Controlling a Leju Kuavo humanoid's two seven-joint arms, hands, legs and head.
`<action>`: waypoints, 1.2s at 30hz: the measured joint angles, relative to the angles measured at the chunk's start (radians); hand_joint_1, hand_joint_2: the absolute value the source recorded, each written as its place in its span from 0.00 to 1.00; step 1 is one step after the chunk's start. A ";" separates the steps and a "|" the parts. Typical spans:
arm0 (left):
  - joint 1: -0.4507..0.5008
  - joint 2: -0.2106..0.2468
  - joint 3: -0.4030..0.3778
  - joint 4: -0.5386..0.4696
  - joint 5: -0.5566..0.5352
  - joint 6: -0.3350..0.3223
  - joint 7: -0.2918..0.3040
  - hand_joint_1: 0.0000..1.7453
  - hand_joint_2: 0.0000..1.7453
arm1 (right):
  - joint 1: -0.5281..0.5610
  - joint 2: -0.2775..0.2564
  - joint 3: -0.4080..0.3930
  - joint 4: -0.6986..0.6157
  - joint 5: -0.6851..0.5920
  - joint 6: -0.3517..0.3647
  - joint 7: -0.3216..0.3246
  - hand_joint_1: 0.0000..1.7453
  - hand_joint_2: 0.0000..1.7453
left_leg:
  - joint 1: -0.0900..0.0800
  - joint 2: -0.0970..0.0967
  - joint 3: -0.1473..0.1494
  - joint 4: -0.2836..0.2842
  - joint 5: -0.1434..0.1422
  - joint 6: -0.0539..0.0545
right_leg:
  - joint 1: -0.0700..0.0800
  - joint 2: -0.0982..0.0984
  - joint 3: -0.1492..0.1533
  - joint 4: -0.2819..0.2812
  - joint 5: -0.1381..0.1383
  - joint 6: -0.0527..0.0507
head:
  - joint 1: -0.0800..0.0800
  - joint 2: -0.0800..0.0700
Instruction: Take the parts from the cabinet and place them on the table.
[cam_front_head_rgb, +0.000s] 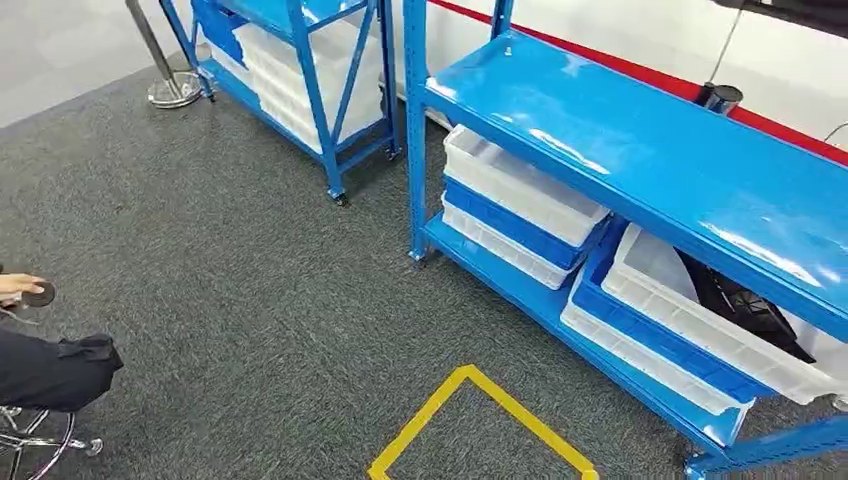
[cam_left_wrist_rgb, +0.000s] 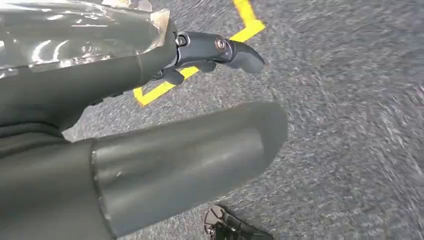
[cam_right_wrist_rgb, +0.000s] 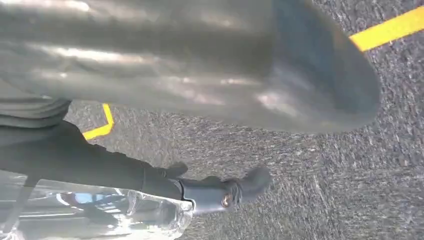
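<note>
Both hands hung above grey carpet, fingers extended, holding nothing.
Left hand (cam_left_wrist_rgb: 150, 125) and right hand (cam_right_wrist_rgb: 190, 100): thumb apart from the dark fingers. Black parts (cam_front_head_rgb: 740, 300) lay in a white bin (cam_front_head_rgb: 700, 330) on the blue cabinet (cam_front_head_rgb: 640, 150) lower shelf; their long axis could not be told.

Two blue metal shelving racks stand on the grey carpet: the nearer rack (cam_front_head_rgb: 640, 150) and the farther rack (cam_front_head_rgb: 300, 60). The nearer rack's lower shelf carries two stacks of white and blue plastic crates, the left stack (cam_front_head_rgb: 515, 205) and the right stack (cam_front_head_rgb: 690, 325). One yellow tape outline (cam_front_head_rgb: 480, 425) marks the floor.
</note>
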 joint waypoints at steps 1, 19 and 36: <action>-0.002 0.000 0.000 0.000 0.000 -0.002 -0.001 0.00 0.00 | 0.003 0.000 0.000 0.000 0.000 0.000 0.000 0.00 0.00 | 0.002 0.001 0.002 0.002 -0.005 -0.008 | -0.006 0.011 0.003 -0.007 0.005 -0.008 | 0.000 0.000; 0.002 0.000 0.000 0.000 -0.011 -0.013 -0.003 0.00 0.00 | 0.003 0.000 -0.007 0.000 -0.006 0.002 -0.004 0.00 0.00 | 0.013 -0.132 -0.020 0.003 0.012 0.029 | -0.006 0.073 -0.081 0.133 -0.056 -0.002 | 0.002 0.000; -0.002 0.001 -0.001 0.000 -0.026 -0.014 -0.005 0.00 0.00 | 0.000 0.000 -0.010 0.000 -0.012 -0.004 0.000 0.00 0.00 | 0.014 -0.115 -0.087 0.203 -0.131 -0.027 | -0.007 0.056 0.008 -0.011 0.018 -0.030 | -0.006 0.000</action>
